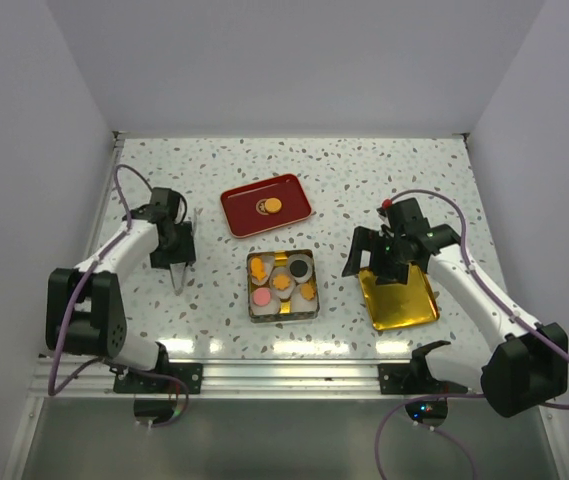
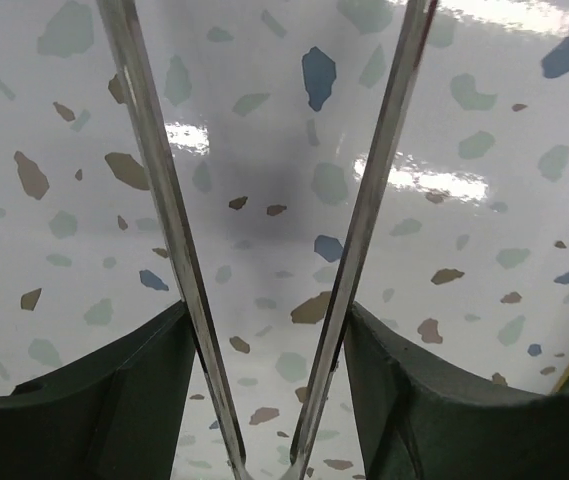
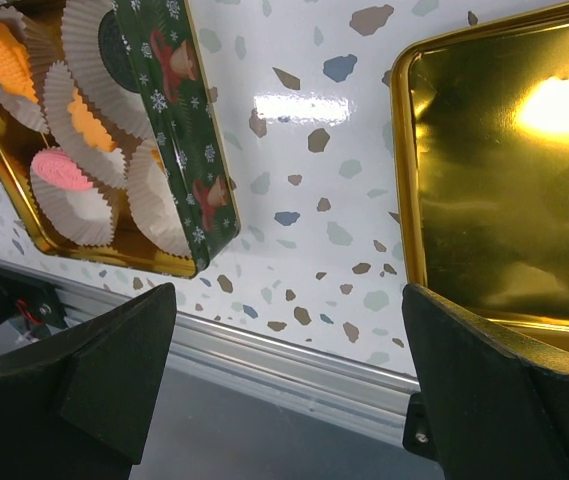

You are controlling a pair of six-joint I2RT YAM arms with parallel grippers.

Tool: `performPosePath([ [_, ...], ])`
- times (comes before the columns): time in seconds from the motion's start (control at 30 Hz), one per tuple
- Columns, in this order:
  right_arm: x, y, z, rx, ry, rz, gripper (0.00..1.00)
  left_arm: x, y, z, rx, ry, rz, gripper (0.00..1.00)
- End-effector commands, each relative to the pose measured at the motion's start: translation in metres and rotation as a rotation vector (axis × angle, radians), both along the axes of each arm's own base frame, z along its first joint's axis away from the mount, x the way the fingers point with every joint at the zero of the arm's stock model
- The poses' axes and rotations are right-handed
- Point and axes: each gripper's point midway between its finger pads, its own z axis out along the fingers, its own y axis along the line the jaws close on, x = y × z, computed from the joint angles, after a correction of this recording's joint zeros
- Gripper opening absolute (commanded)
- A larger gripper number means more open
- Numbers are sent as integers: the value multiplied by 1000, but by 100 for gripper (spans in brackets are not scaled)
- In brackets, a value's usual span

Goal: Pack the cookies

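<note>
— Where are the cookies?
— Most of them sit in white paper cups inside the square Christmas tin, at the middle of the speckled counter. I see several orange ones, one pink and one dark. One more orange cookie lies alone on the red tray, behind the tin.
— And the left end effector?
— It hangs over bare counter, to the left of the tin. Its two thin metal blades stand apart, released, with nothing between them.
— The right end effector?
— It is released too. Its dark fingers are spread wide and empty, above the counter between the tin and the golden lid.
— How does the lid lie?
— To the right of the tin, shiny inside up, apart from it.
</note>
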Motion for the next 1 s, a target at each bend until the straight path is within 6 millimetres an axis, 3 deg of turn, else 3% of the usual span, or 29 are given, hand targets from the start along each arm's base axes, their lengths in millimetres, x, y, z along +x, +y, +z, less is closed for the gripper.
performPosePath([
  [0.0,1,6,-4,31,9,8,99,19,11,-12,32,-14,-1,65],
  [0.13,-1,4,-14,5,29,27,98,21,12,-39,17,47,-9,67],
  [0.43,-3,-9,-49,-103,84,72,95,27,8,-55,-7,68,-10,76],
  [0.77,-2,-14,-98,-174,193,107,74,41,15,-37,22,22,37,88],
  [0.97,-4,-12,-113,-212,236,128,51,49,21,-9,29,-34,87,92],
])
